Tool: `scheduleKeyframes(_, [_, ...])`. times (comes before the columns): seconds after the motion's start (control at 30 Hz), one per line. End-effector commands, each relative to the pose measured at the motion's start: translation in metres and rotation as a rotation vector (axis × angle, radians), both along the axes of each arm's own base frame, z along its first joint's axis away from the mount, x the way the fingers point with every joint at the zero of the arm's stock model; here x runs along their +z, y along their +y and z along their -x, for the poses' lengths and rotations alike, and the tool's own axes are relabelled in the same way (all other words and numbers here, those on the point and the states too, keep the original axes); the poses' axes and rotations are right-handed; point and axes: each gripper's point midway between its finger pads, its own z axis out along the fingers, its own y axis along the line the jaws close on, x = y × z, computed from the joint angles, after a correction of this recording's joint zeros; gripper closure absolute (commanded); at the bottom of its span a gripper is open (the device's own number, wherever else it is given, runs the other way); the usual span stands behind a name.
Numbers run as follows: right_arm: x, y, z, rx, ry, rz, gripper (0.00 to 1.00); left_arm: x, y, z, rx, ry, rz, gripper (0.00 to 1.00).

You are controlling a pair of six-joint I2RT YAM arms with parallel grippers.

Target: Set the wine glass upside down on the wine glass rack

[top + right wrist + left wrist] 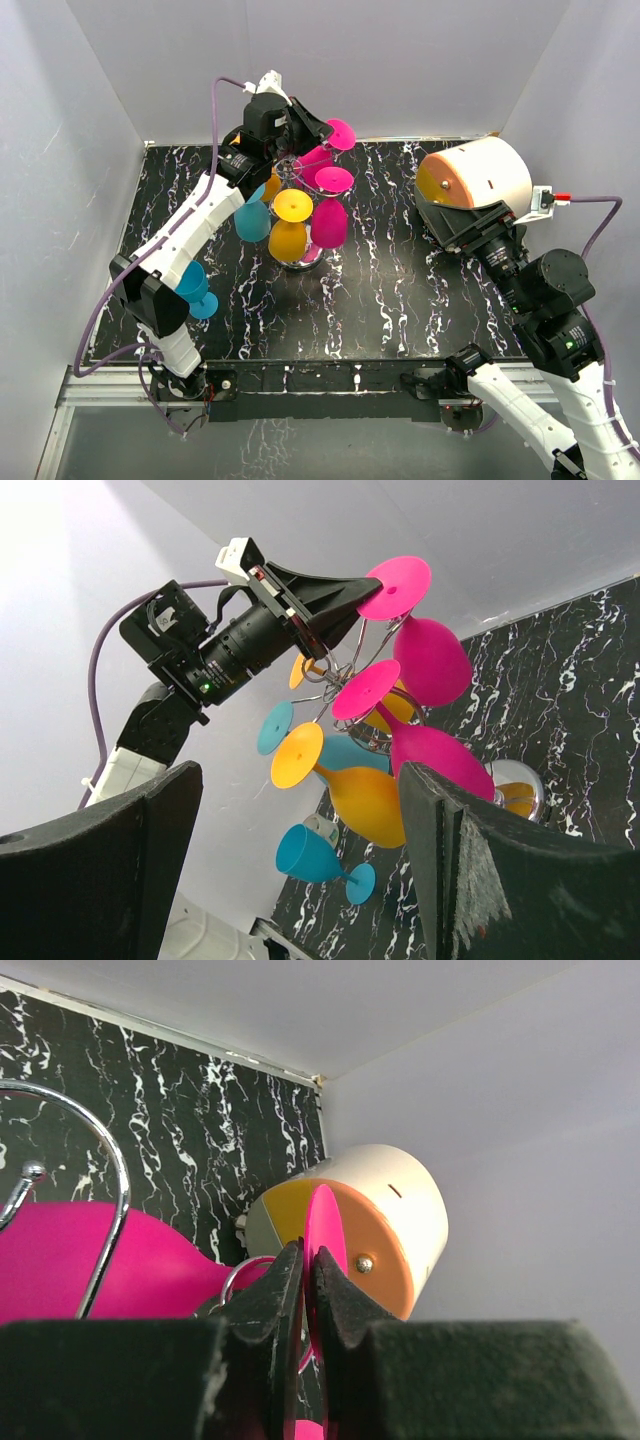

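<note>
Grip of left pincer (pixel 308 1252) narrow, clamped on round foot of magenta plastic wine glass (pixel 430 660), bowl down and tilted among curled arms of thin silver wire rack (pixel 515 780) with chrome base on black marbled counter (pixel 400 300). Right pincer (pixel 300 770) spread wide, holding nothing, near white-and-orange cylinder (pixel 480 175). Yellow glass (pixel 290 235) and teal glass (pixel 255 220) hung on rack too.
</note>
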Motion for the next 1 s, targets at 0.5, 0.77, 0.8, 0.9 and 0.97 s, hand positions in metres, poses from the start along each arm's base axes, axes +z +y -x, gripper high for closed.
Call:
scheduleKeyframes(0.5, [0.01,-0.003,0.001,-0.014,-0.037,-0.017,0.22,0.043,0.039,-0.005,0.126,-0.112,-0.043,0.77])
scheduleKeyframes(0.77, [0.011,-0.001,-0.002,-0.009,-0.038,-0.013,0.22,0.046,0.069,-0.006,0.225,-0.136,-0.136,0.68])
scheduleKeyframes(0.8, [0.011,0.0,-0.003,-0.009,-0.036,-0.012,0.22,0.05,0.075,-0.004,0.243,-0.15,-0.147,0.66])
scheduleKeyframes(0.9, [0.011,0.001,-0.004,-0.005,-0.035,-0.01,0.22,0.063,0.09,0.001,0.286,-0.191,-0.188,0.64])
scheduleKeyframes(0.97, [0.01,0.002,-0.005,-0.002,-0.034,-0.009,0.22,0.074,0.101,0.007,0.305,-0.223,-0.214,0.64])
